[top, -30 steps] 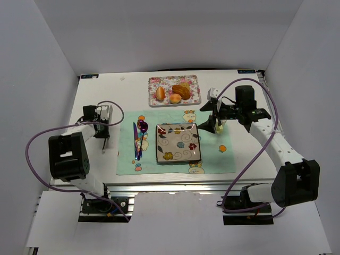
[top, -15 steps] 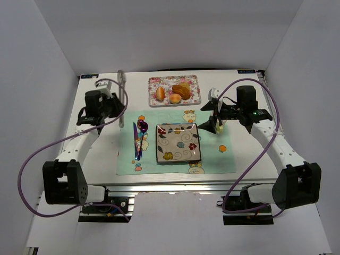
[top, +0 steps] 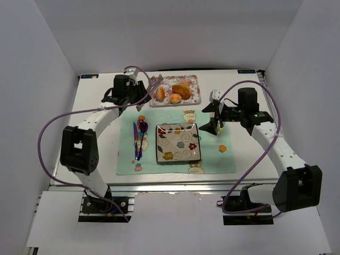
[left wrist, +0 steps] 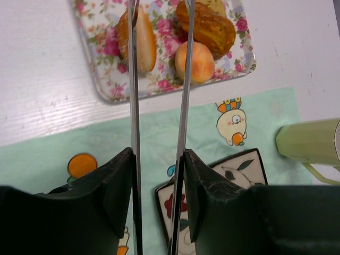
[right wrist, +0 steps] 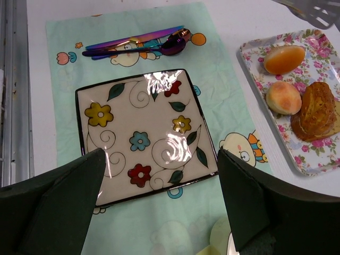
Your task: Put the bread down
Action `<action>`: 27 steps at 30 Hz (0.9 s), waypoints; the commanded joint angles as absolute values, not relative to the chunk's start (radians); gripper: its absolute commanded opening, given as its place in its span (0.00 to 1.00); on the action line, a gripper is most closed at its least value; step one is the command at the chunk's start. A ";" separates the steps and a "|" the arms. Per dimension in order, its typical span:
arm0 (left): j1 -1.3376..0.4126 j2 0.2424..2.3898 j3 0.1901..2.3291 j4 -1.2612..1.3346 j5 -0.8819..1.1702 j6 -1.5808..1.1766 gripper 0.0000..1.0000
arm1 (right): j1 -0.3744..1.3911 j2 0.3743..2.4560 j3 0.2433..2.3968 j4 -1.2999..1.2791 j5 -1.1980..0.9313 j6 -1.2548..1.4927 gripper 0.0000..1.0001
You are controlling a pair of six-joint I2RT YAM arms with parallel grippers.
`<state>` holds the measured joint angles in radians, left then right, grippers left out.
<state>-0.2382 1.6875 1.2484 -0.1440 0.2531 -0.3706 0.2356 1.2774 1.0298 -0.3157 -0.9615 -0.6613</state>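
White worktop (top: 95,154) and walls (top: 48,48) framed the flowered plate (top: 178,142); beyond it left jaws clasped tongs (left wrist: 133,106), beside it right jaws gaped.

— What carries it all?
— A white table (top: 93,90). I see two things straight on it: a mint-green placemat (top: 212,159) at the near middle, and a floral tray (top: 172,81) just beyond, narrowly apart.
— And the pale green cup (left wrist: 311,142)?
— At the mat's right edge; on mat or table, I can't tell.
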 commanded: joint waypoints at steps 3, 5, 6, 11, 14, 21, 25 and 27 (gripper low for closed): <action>-0.301 1.758 1.431 -0.238 0.201 -0.315 0.52 | 0.218 1.239 1.019 -0.293 -0.963 -0.655 0.89; -0.308 1.778 1.471 -0.290 0.151 -0.295 0.53 | 0.215 1.239 1.016 -0.290 -0.965 -0.652 0.89; -0.317 1.793 1.483 -0.326 0.118 -0.270 0.54 | 0.215 1.238 1.012 -0.288 -0.965 -0.650 0.89; -0.351 1.845 1.557 -0.431 -0.014 -0.198 0.56 | 0.212 1.247 1.014 -0.281 -0.973 -0.643 0.89; -0.359 1.845 1.559 -0.428 -0.044 -0.195 0.56 | 0.212 1.249 1.019 -0.282 -0.973 -0.641 0.89; -0.365 1.881 1.577 -0.460 -0.009 -0.184 0.56 | 0.209 1.247 1.015 -0.285 -0.974 -0.641 0.89; -0.365 1.887 1.582 -0.476 0.029 -0.179 0.56 | 0.210 1.246 1.011 -0.284 -0.976 -0.641 0.89; -0.365 1.887 1.582 -0.477 0.038 -0.179 0.56 | 0.209 1.246 1.009 -0.282 -0.976 -0.643 0.89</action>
<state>-0.3584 1.8965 1.5383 -0.4702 0.0036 -0.1913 0.2153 1.2644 1.0164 -0.3111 -0.9588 -0.6537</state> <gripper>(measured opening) 0.559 0.895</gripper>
